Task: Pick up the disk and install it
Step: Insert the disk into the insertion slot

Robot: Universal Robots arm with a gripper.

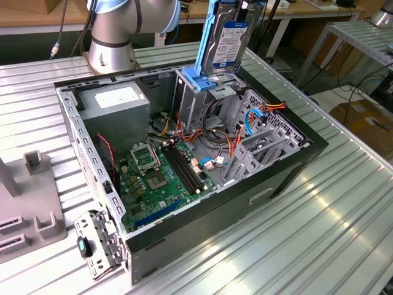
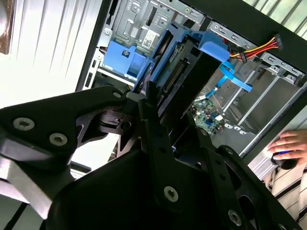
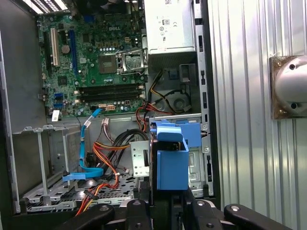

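Above the open computer case [image 1: 258, 196] | gripper [image 3: 165, 199] closed around the disk [image 1: 226, 38] | disk upright over drive cage [image 1: 195, 104]

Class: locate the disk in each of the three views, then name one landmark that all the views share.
Exterior view: the disk hangs upright above the open computer case, at the top middle.
Second wrist view: the disk, edge-on, over the open case.
First wrist view: the disk, blue end towards the camera, over the case.
Shared landmark: the light-blue flat cable inside the case.
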